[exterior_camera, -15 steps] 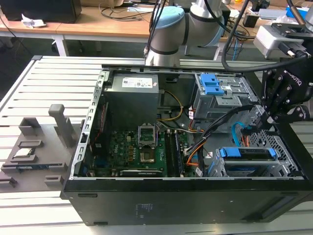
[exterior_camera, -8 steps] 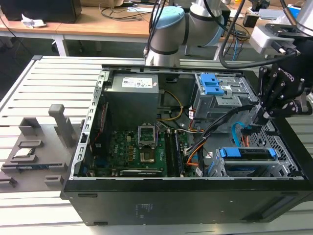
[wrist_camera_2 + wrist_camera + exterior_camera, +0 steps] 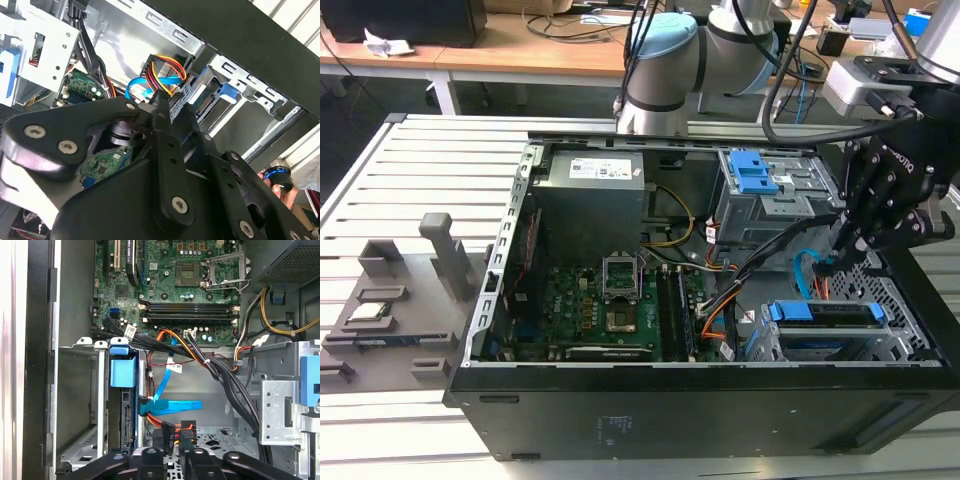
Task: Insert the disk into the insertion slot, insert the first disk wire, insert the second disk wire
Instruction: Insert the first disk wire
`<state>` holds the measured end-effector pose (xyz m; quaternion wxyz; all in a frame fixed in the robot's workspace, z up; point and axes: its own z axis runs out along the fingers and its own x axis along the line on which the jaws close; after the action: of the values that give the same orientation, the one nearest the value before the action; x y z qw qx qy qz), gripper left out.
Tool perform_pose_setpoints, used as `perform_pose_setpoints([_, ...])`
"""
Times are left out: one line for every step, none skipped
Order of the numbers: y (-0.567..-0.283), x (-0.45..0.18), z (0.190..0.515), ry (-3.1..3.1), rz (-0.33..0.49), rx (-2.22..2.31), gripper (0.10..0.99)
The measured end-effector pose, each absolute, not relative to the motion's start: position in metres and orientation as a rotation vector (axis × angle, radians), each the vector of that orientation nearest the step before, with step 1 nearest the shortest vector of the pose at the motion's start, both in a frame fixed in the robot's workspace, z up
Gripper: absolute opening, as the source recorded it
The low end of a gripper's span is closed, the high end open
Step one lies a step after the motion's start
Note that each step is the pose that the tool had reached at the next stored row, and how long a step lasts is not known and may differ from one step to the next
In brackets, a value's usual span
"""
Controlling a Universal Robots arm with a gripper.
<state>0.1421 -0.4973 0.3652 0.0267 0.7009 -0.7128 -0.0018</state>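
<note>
The disk, silver in its blue carrier, sits inside the insertion slot, a silver perforated cage at the case's front on the exterior view's right. My gripper hangs just behind that cage. In the second wrist view the gripper is slightly open beside a black connector with red, yellow and black wires. The same connector lies close to the disk's rear edge. A flat blue disk wire ends in a black plug touching that edge.
A grey cage with two blue latch tabs stands behind the gripper. Black cable bundles cross between the cages. The motherboard and power supply fill the case's left. A grey fixture lies outside the case.
</note>
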Motion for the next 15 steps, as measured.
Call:
perform_pose_setpoints([-0.497,0.142,0.365,-2.202,-0.005,2.165,0.302])
perform_pose_setpoints([-0.497,0.142,0.365,-2.202,-0.005,2.165,0.302])
perform_pose_setpoints([-0.497,0.142,0.364,-2.201,-0.003,2.164,0.302])
perform_pose_setpoints([-0.497,0.142,0.364,-2.199,0.002,2.162,0.302])
perform_pose_setpoints([-0.497,0.142,0.363,-2.196,0.008,2.159,0.302])
perform_pose_setpoints([-0.497,0.142,0.362,-2.193,0.015,2.156,0.302])
perform_pose_setpoints([-0.497,0.142,0.361,-2.189,0.024,2.151,0.302])
perform_pose_setpoints([-0.497,0.142,0.358,-2.187,0.028,2.149,0.302])
perform_pose_setpoints([-0.497,0.142,0.356,-2.186,0.031,2.148,0.302])
perform_pose_setpoints([-0.497,0.142,0.355,-2.185,0.032,2.147,0.302])
perform_pose_setpoints([-0.497,0.142,0.355,-2.185,0.033,2.147,0.302])
perform_pose_setpoints([-0.497,0.142,0.355,-2.185,0.034,2.147,0.302])
perform_pose_setpoints([-0.497,0.141,0.355,-2.185,0.033,2.147,0.302])
perform_pose_setpoints([-0.497,0.141,0.355,-2.185,0.034,2.147,0.302])
perform_pose_setpoints([-0.497,0.141,0.355,-2.185,0.034,2.147,0.302])
